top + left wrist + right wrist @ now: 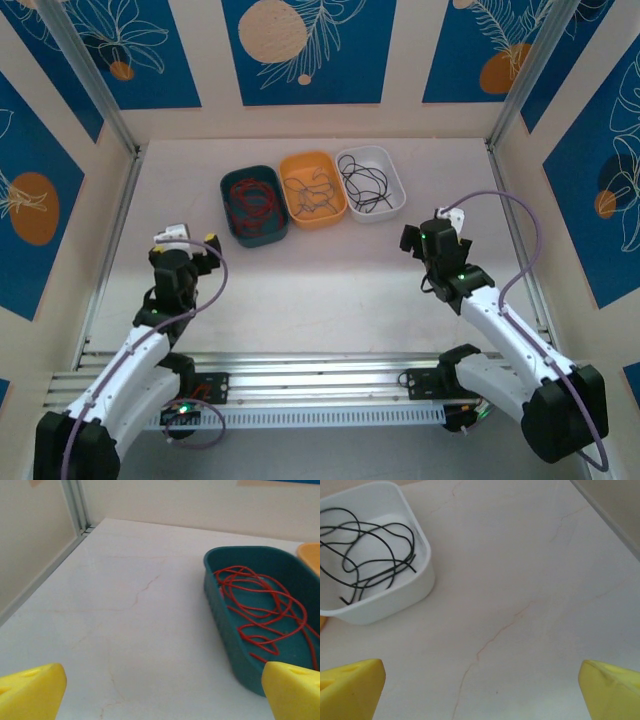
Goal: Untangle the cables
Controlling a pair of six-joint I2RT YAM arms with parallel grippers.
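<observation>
red cables (253, 203) in the teal bin (262, 239), brown cables (312, 192) in the orange bin (320, 222), black cables (365, 185) in the white bin (378, 215), upper centre of the overhead frame. the left gripper (192, 238) and right gripper (430, 228) hover with jaws wide apart. the wires look light, limp and snag-prone; a raised loop seems the best hold.

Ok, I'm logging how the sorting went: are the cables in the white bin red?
No, the cables lying in the white bin are black, in loose loops on its floor.
</observation>
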